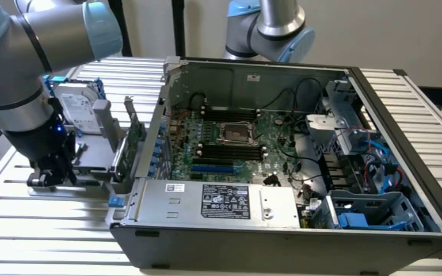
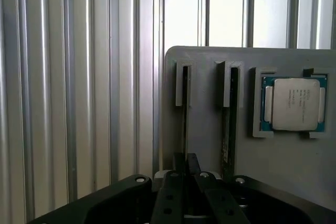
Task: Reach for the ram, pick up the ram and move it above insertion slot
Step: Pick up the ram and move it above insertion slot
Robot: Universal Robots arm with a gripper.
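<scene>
The ram point(image 2: 185, 111) stands on edge in a groove of a grey holder point(image 2: 205, 145), seen as a thin dark strip. My gripper point(image 2: 186, 165) is over its near end, with the two black fingers point(image 2: 177, 162) pressed against either side of it, shut on the ram. A second stick point(image 2: 228, 116) stands in the neighbouring groove. In the exterior view my gripper point(image 1: 52, 172) is down at the holder point(image 1: 90, 172), to the exterior view's left of the open computer case. The insertion slot point(image 1: 229, 153) is one of several black parallel sockets on the motherboard inside the case.
A processor chip point(image 2: 294, 103) lies in a recess of the holder. A silver hard drive with blue rails point(image 1: 79, 109) stands at the far end of the holder, and a green expansion card point(image 1: 133, 141) at the edge next to the case wall point(image 1: 156, 132). Inside the case are the processor socket point(image 1: 232, 135), a blue slot point(image 1: 213, 171) and the power supply point(image 1: 213, 201).
</scene>
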